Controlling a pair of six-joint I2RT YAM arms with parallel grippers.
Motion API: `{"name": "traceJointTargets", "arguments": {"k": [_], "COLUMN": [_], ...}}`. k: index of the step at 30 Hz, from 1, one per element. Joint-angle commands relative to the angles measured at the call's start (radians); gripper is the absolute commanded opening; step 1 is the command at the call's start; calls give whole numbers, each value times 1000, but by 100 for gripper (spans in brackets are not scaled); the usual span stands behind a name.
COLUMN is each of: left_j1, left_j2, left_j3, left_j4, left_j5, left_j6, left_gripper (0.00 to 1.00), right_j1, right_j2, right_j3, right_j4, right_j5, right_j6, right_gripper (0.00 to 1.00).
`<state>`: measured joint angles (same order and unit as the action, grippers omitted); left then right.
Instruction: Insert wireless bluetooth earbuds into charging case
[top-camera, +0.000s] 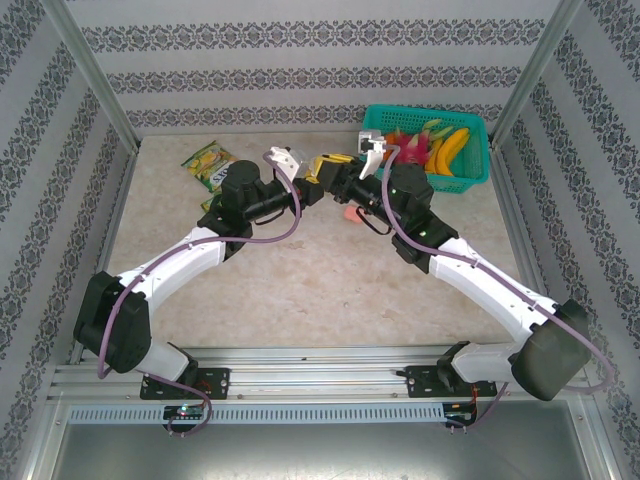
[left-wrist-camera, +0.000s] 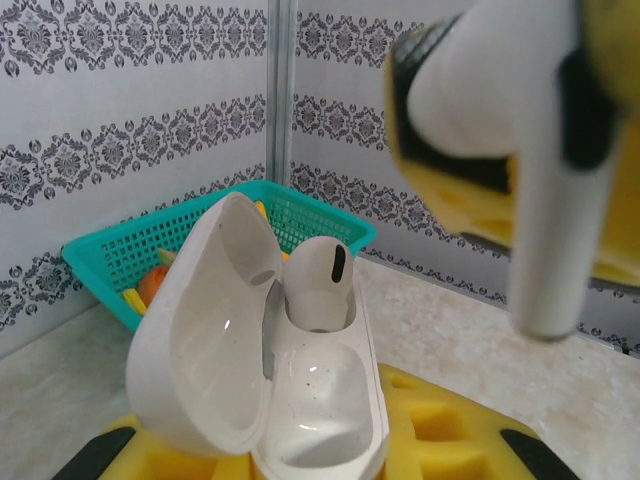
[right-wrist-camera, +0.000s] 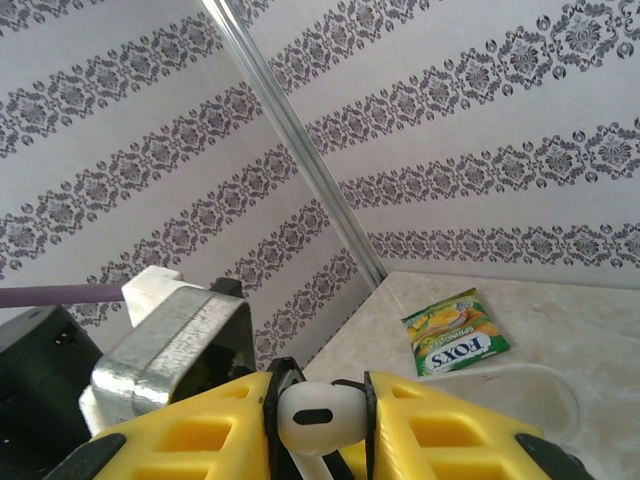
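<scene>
My left gripper (left-wrist-camera: 312, 462) is shut on the base of an open white charging case (left-wrist-camera: 320, 400), held up off the table with its lid swung out to the left. One white earbud (left-wrist-camera: 318, 280) sits in the case's far slot; the near slot is empty. My right gripper (right-wrist-camera: 320, 402) is shut on a second white earbud (right-wrist-camera: 318, 415), head pinched between the yellow fingers and stem hanging down. That earbud (left-wrist-camera: 535, 160) hovers above and to the right of the case, apart from it. In the top view the case (top-camera: 279, 160) and right gripper (top-camera: 328, 168) meet mid-table at the back.
A teal basket (top-camera: 470, 172) of toy fruit stands at the back right. A green candy packet (top-camera: 208, 165) lies at the back left. A small coral-pink object (top-camera: 350, 212) rests on the table under the right arm. Patterned walls enclose three sides.
</scene>
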<state>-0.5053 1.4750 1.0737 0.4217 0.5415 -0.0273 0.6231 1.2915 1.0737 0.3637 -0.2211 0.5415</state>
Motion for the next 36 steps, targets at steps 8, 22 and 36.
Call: {"name": "traceJointTargets", "arguments": {"k": [8, 22, 36], "left_j1": [-31, -35, -35], "left_j2": [-12, -18, -27], "left_j3": [51, 51, 49], "left_j4": [-21, -20, -6], "left_j5": [-4, -10, -22], "left_j6": [1, 8, 9], "left_gripper": [0, 0, 0], "right_j1": [-19, -30, -31], "right_j2": [24, 44, 54], "right_j3": [-21, -38, -70], "right_j4": [38, 31, 29], "right_j5": [29, 13, 10], "right_j6": [-38, -34, -48], "right_gripper": [29, 29, 29]}}
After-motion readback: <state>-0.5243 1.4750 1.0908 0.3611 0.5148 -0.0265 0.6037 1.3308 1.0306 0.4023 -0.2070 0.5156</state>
